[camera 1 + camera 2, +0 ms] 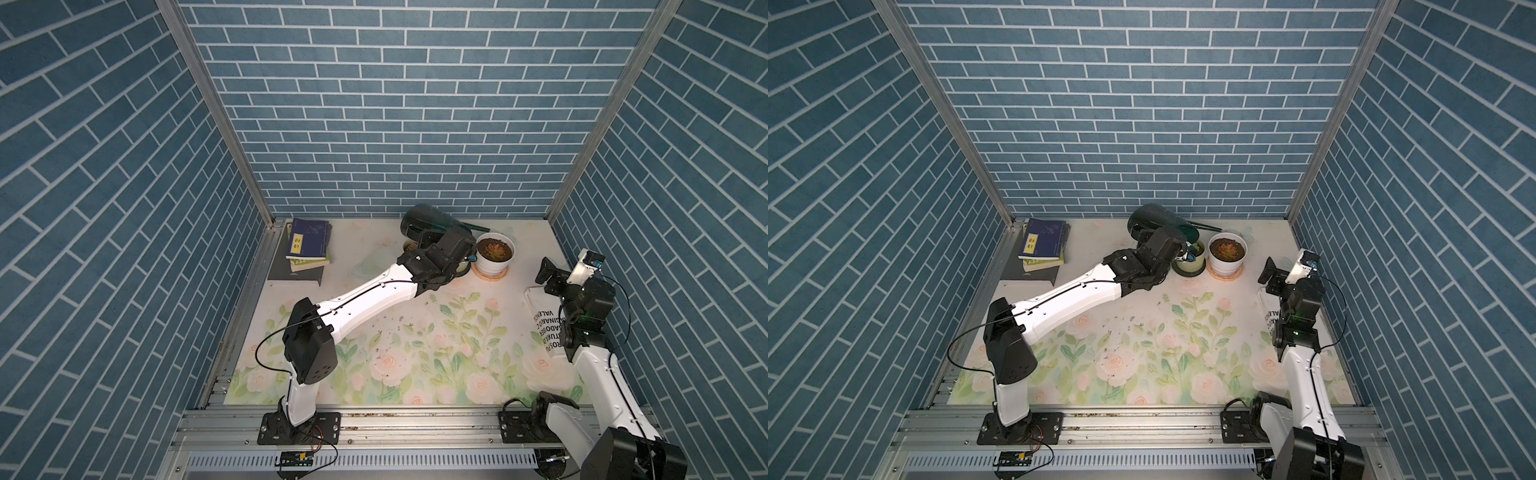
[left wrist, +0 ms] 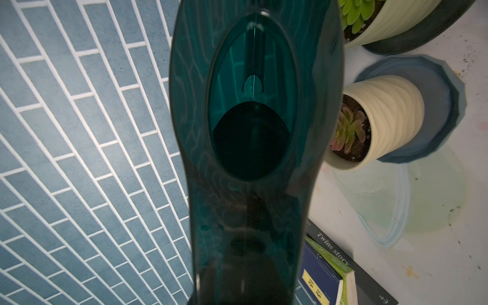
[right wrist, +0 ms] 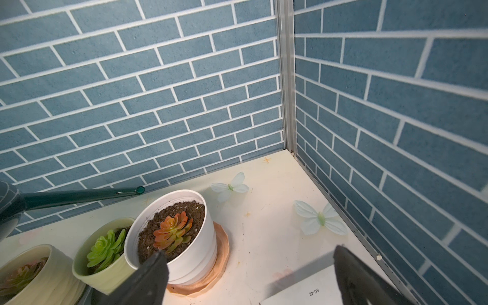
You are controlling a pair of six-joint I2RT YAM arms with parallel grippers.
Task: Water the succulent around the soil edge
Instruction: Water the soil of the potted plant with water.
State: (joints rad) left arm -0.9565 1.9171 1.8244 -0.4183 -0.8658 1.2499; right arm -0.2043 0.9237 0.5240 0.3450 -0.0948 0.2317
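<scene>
Seen from above, the left gripper [image 1: 461, 249] is clenched on a dark teal watering can [image 1: 428, 220], held aloft at 12 o'clock over the floral table [image 1: 457, 353]. The can's spout [image 3: 79, 195] is level, its tip near the 11 o'clock rim of a white pot [image 1: 496, 266]. The orange succulent [image 1: 495, 250] sits in that pot's soil, at 1 o'clock on the table, and the right gripper [image 3: 250, 252], at 3 o'clock, is spread wide, released.

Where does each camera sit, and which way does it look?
Top views: high in front, looking down on the floral table mat; both arms show.
Left wrist: behind the translucent teal watering can, facing the brick wall; no fingers show.
Right wrist: low, facing the round white pot of orange succulent; black fingers show.
Shared: all see that can.
</scene>
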